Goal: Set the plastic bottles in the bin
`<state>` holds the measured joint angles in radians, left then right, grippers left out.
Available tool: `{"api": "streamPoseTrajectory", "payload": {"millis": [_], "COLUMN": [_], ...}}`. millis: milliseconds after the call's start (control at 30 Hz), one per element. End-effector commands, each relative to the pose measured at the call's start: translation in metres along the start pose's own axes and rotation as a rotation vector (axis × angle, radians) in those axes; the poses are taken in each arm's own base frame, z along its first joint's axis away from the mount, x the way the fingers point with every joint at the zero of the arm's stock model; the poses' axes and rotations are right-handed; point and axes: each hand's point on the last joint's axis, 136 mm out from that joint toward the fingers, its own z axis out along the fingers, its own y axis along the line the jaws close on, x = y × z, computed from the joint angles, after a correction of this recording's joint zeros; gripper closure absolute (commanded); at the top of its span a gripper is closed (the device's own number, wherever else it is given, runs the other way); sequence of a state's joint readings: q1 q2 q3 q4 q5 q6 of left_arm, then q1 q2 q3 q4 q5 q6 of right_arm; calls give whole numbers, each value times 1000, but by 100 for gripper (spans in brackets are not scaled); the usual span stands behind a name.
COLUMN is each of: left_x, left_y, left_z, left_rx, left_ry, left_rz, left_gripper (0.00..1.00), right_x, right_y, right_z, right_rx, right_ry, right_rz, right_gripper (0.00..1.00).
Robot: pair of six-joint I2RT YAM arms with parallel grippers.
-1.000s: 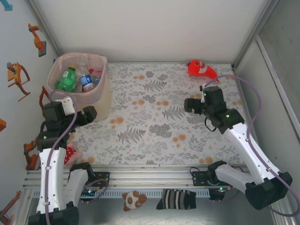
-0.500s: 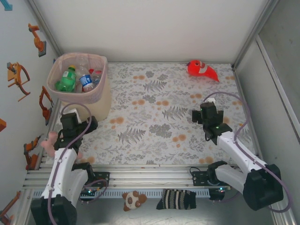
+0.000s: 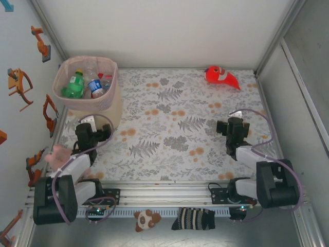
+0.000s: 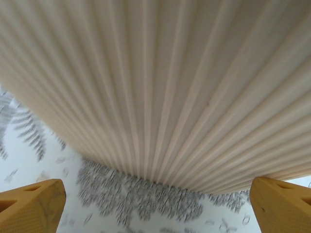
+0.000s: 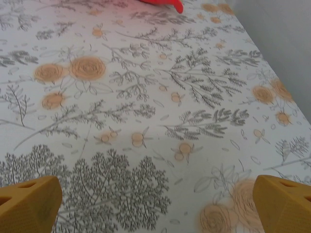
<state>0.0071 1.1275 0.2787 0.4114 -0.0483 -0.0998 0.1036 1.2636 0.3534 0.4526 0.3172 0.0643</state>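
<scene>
The plastic bottles (image 3: 75, 86) overlap inside the bin (image 3: 113, 110), so I can pick out only three: one green, one blue-labelled, one red-capped. Anything beneath them is hard to make out. Just in front of the bin the left arm is folded low. The left gripper (image 4: 155, 208) faces the bin's ribbed cream wall, which blurs up close; its fingers are spread wide with nothing between them. Well right of the bin the right arm is folded low too, and the right gripper (image 5: 155, 206) is spread, empty, over the floral cloth (image 5: 146, 97). One red fish plush (image 3: 221, 75) lies far right of the bin.
</scene>
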Motion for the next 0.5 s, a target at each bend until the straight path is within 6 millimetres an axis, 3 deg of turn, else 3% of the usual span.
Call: {"api": "streamPoseTrajectory", "payload": {"millis": [0, 100, 233, 467], "left_x": [-48, -54, -52, -45], "left_y": [-21, -32, -42, -47], "left_z": [5, 16, 32, 36], "left_rx": [100, 165, 240, 304], "left_ry": [-204, -236, -180, -179], "left_rz": [80, 102, 100, 102], "left_gripper": [3, 3, 3, 3], "right_x": [-39, -46, -39, -26], "right_y": [4, 5, 0, 0], "right_z": [8, 13, 21, 32], "right_rx": [-60, -97, -122, -154], "right_ry": [-147, -202, -208, -213], "right_rz": [34, 48, 95, 122], "right_gripper": [1, 1, 1, 1]}}
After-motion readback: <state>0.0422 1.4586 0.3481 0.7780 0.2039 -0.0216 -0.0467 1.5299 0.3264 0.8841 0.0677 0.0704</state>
